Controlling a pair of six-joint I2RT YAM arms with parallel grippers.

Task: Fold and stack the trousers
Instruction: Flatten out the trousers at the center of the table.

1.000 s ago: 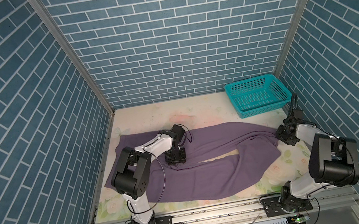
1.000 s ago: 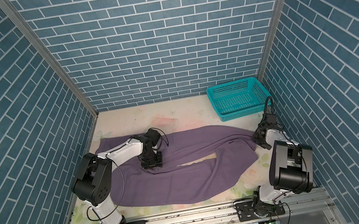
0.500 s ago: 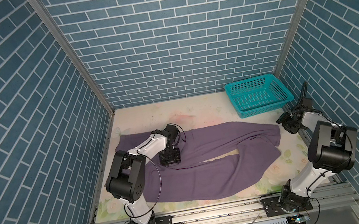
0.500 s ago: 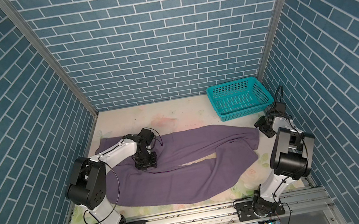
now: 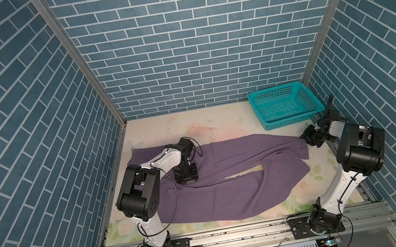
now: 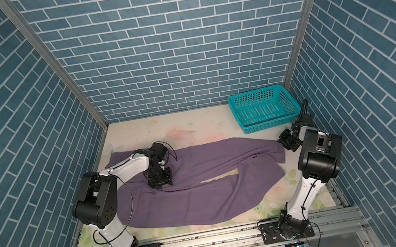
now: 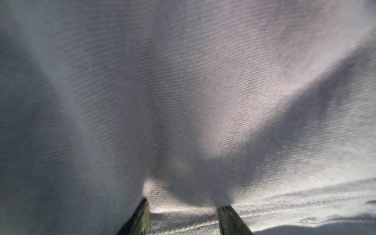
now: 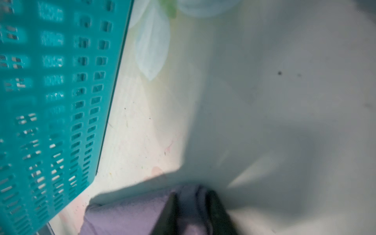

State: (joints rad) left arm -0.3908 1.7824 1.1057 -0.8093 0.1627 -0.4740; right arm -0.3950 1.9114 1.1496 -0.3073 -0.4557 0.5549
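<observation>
Fingers [image 8: 167, 217] of the right gripper [image 5: 307, 138] pinch the trousers [image 5: 229, 187] hem, left gripper [image 5: 187, 180] half-closed on a fold; we should lift evenly.

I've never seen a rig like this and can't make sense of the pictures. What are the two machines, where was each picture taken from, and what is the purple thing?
They are two robot arms, bolted to a rail in front of the table, each ending in a two-fingered gripper. The two wide pictures come from two overhead cameras; the two close-ups come from cameras on the arms' wrists. On the flowered table lie purple trousers, spread out, not yet folded; an empty teal basket stands in the far corner. The left gripper appears to pinch a fold near their wide end; the right gripper is closed on a leg end beside the basket.
</observation>
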